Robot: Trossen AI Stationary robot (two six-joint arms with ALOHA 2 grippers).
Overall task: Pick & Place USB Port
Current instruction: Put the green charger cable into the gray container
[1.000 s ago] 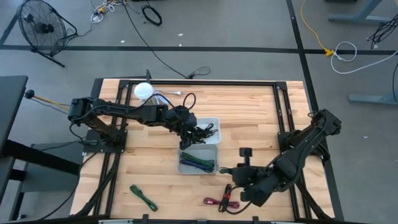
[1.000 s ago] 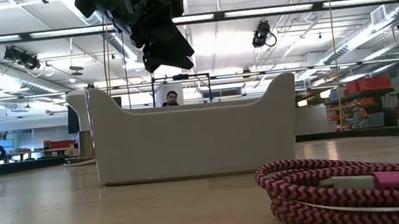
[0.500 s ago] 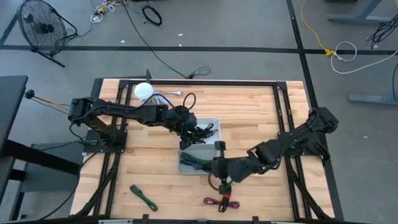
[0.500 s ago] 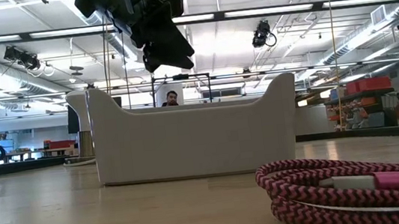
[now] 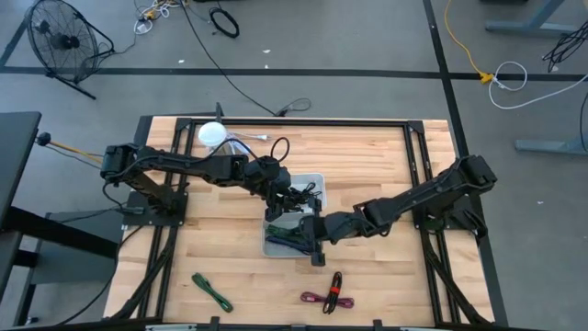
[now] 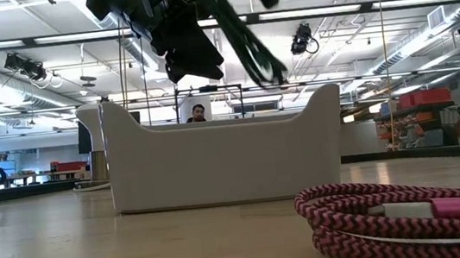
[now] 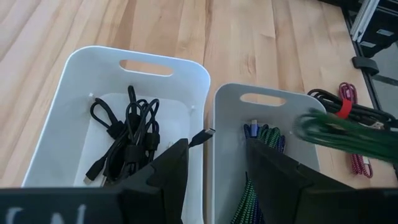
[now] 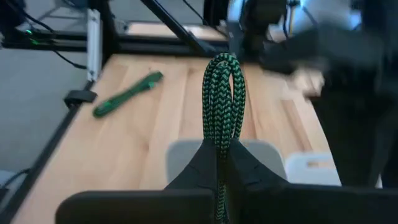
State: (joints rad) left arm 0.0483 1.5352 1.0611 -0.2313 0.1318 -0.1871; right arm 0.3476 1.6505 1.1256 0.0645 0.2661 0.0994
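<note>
Two white bins stand side by side mid-table. The far bin (image 5: 318, 179) holds black cables (image 7: 127, 134); the near bin (image 5: 267, 250) holds green and blue braided cables (image 7: 264, 140). My right gripper (image 5: 314, 237) hovers over the near bin's right end, shut on a green-and-black braided cable (image 8: 222, 81), which shows blurred in the low view (image 6: 251, 48). My left gripper (image 5: 292, 195) hangs open above the far bin. A black plug (image 7: 204, 135) shows between its fingers; whether it touches them I cannot tell. My right gripper pinches the green-and-black braided cable between its two fingers (image 8: 205, 163), on a doubled bend of several strands (image 8: 222, 134). The looped end stands out past the fingertips. The cable is lifted clear, and a length of it (image 6: 256, 56) hangs slanting below the gripper above the bin.
A red braided cable (image 5: 329, 296) lies coiled near the table's near edge, large in the low view (image 6: 396, 214). A green cable (image 5: 211, 292) lies at the near left. A white round object (image 5: 211, 134) and a black cord (image 5: 277, 145) sit at the far side. A person (image 6: 199, 112) stands beyond the table.
My right gripper has swept from the table's near right, beside the red cable, toward the left and slightly far, ending over the near bin. The green cable has travelled with it, lifted clear and swinging below.
</note>
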